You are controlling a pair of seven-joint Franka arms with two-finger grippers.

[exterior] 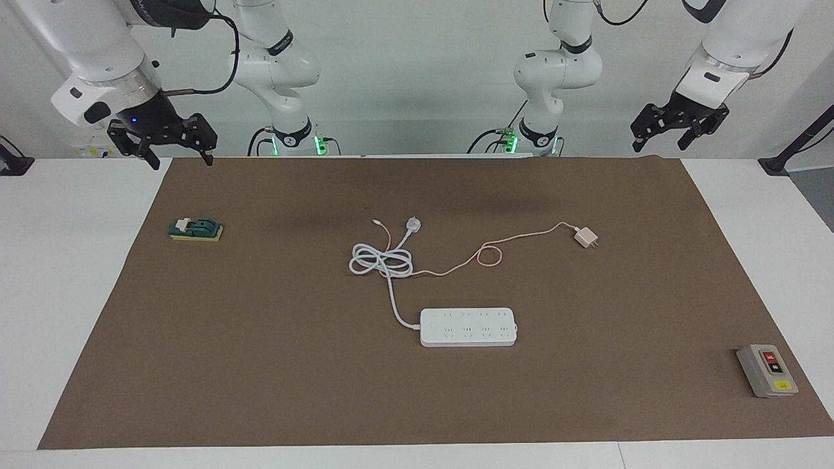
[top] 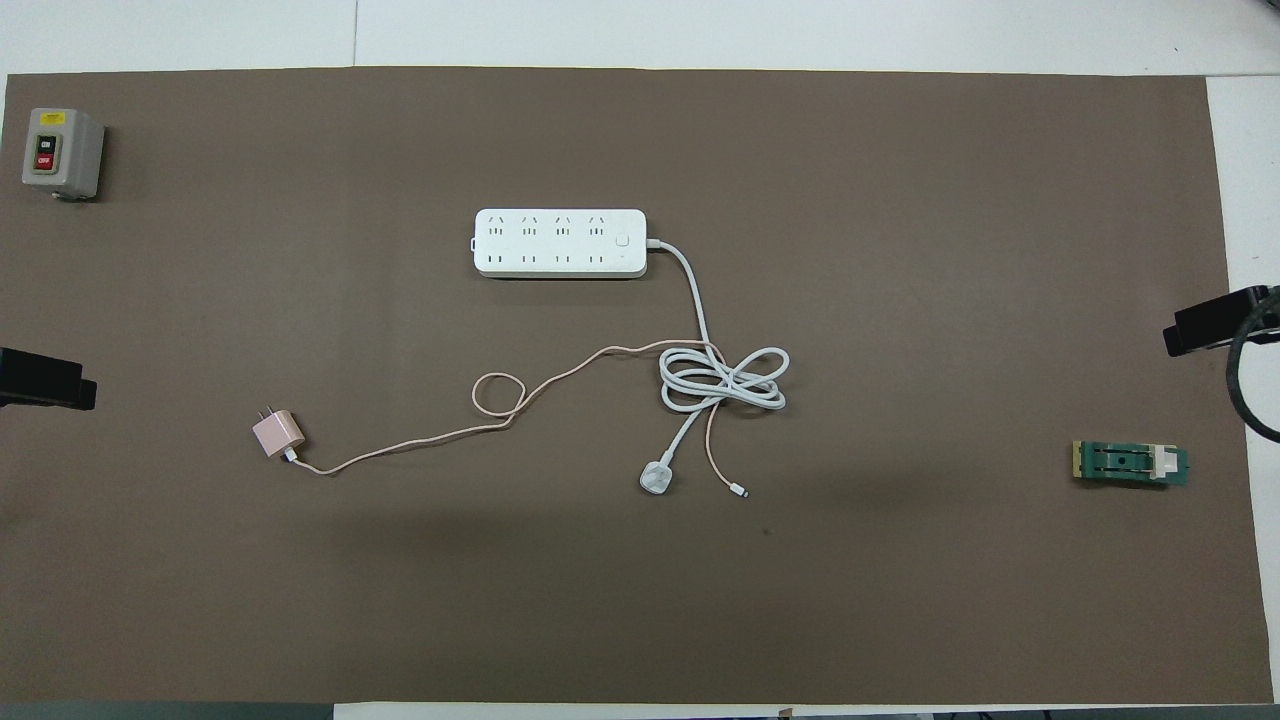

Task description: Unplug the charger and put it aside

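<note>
White jointed arms, black cabled wrists, black pincers

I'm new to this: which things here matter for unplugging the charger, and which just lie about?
Job: charger, lying unplugged on the mat; power strip.
Lying about: switch box; green block; both claws, left and right, hang empty.

Both hands cut by the overhead view's edges: left hand (top: 45, 378), right hand (top: 1220, 322).
</note>
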